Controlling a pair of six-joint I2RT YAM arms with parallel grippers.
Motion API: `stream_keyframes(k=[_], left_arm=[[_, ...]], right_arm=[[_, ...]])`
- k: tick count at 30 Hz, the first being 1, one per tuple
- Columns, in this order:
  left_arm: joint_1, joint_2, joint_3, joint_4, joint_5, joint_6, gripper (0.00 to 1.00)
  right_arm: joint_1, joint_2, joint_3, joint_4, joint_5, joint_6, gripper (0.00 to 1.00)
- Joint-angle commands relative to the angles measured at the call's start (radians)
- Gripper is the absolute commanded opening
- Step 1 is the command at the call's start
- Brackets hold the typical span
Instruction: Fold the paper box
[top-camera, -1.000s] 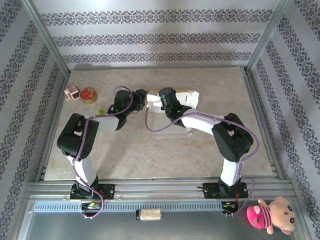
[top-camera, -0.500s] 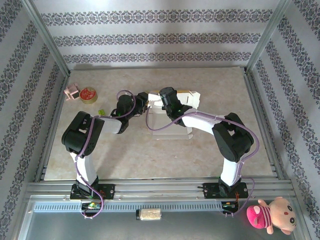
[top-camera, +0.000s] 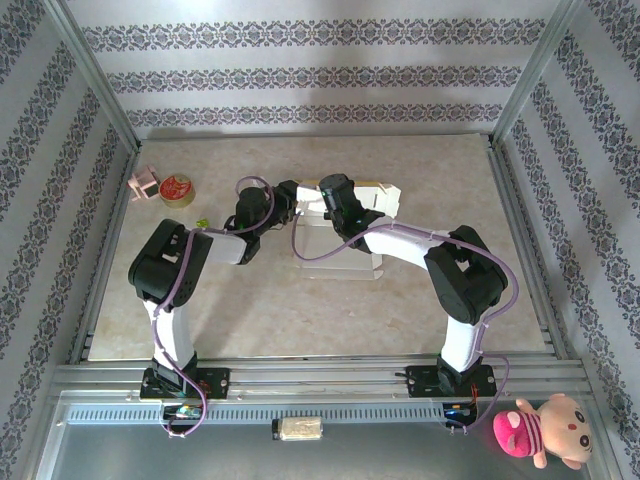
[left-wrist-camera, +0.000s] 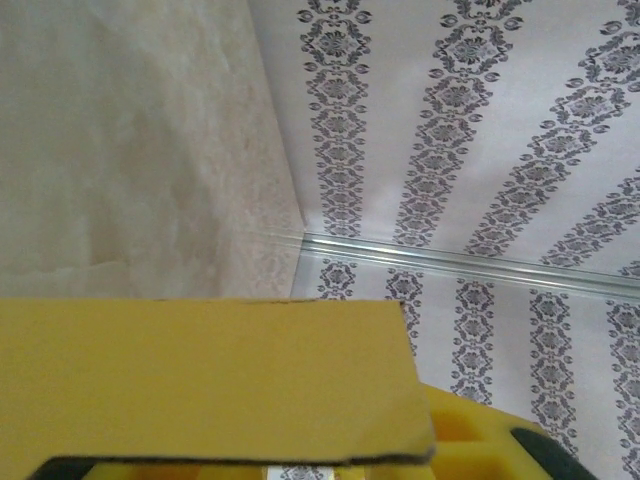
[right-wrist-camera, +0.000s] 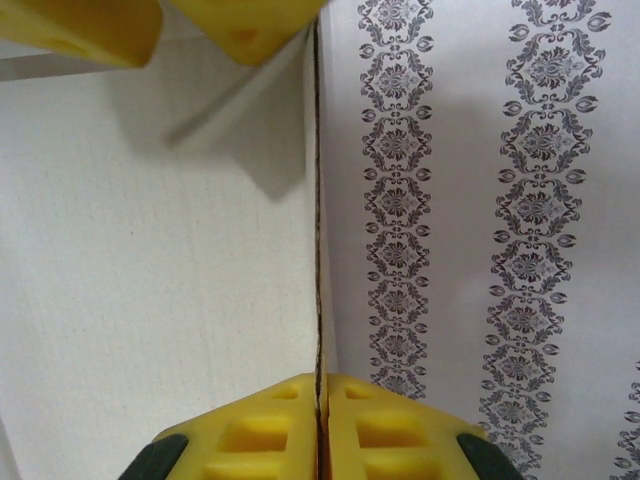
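Half-folded paper box (top-camera: 372, 192) at the far middle of the tabletop (top-camera: 250, 310), caught between the two arms and well apart from the small round red tin (top-camera: 177, 189) at the far left. Right claw (right-wrist-camera: 318, 385) pressed together on the bare edge of an upright panel, white face to its left, the thin edge running straight up from the pinch. Left claw (top-camera: 288, 196) apart and not pinching, with a yellow flap (left-wrist-camera: 200, 380) lying across the gap between its fingers (left-wrist-camera: 480, 440), more propped than gripped. Judging by that knife-thin edge, very light and floppy across a panel, stiff only along a crease. Likely to bow, spring back or pivot around a single pinch. Matte card, so probably not slippery against the yellow fingers, yet easy to dent, crumple or tear at a flap root under hard squeezing. Best taken at a panel edge close to a fold line, flat-on and deep enough to stop twisting. One claw to anchor a wall, the other to push a flap over near its hinge rather than at its free tip. Worth avoiding any pull away from the anchor, for fear of opening finished folds. State of the folds beneath the arms hard to make out from above.
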Motion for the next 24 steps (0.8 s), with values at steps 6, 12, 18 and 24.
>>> stream_keyframes(k=[6, 12, 18, 24], left_arm=[[-0.043, 0.024, 0.026, 0.111, 0.017, -0.004, 0.27], [-0.019, -0.012, -0.042, 0.125, -0.012, 0.041, 0.27], [0.044, -0.143, -0.162, -0.017, -0.038, 0.280, 0.30], [0.051, -0.260, -0.222, -0.193, 0.042, 0.630, 0.29]], right_arm=[[0.005, -0.001, 0.001, 0.008, -0.023, 0.046, 0.11], [-0.007, -0.027, -0.019, 0.007, -0.026, 0.053, 0.11], [-0.017, -0.062, -0.042, 0.002, -0.034, 0.056, 0.11], [-0.022, -0.065, -0.046, 0.005, -0.038, 0.047, 0.11]])
